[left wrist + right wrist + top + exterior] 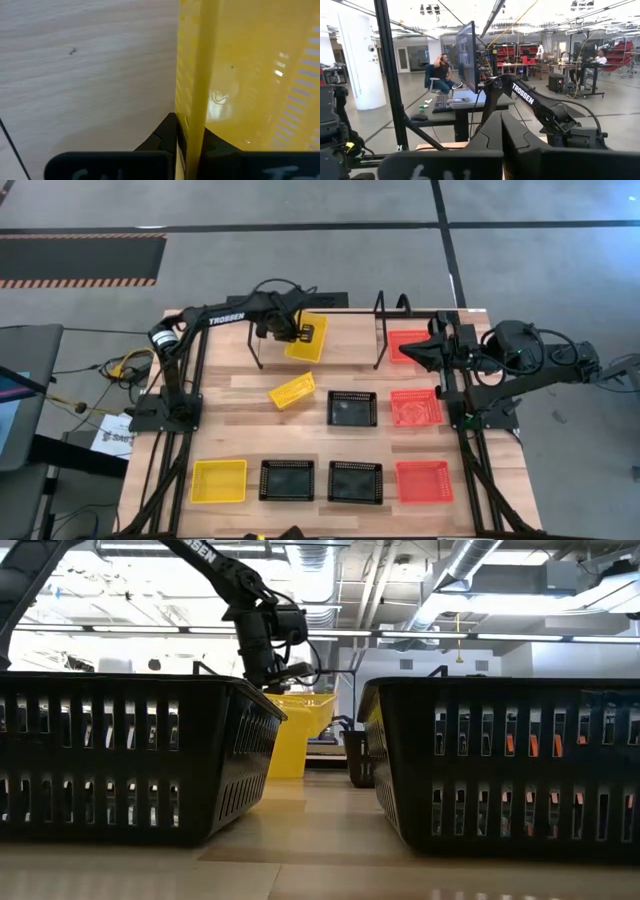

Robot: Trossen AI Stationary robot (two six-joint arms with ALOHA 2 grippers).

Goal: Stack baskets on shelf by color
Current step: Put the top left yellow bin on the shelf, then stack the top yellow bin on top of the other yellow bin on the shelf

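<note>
My left gripper [289, 331] is shut on a yellow basket [308, 338] over the left end of the shelf [350, 340]. In the low view this basket [300, 725] hangs tilted below the gripper [262, 658]. A red basket [404, 340] lies on the table to the right of the shelf. My right gripper [422, 353] hovers shut beside that red basket with nothing in it. On the table also lie a tilted yellow basket [292, 390], a black one [352, 408], a red one [415, 407], and a front row of one yellow [219, 480], two black [287, 479] and one red [423, 481]. My left gripper pinches one side wall of the yellow basket at its rim [190, 112], one finger [162, 137] outside the wall and one [217, 142] inside. The fingers come steeply from above. The basket is tilted; whether its lower edge touches the shelf board I cannot tell.
Black wire hoops [256, 340] [381, 330] rise from the shelf beside the held basket. In the low view two black baskets [130, 755] [505, 765] stand close in front. A person sits at a desk [440, 70] in the room beyond.
</note>
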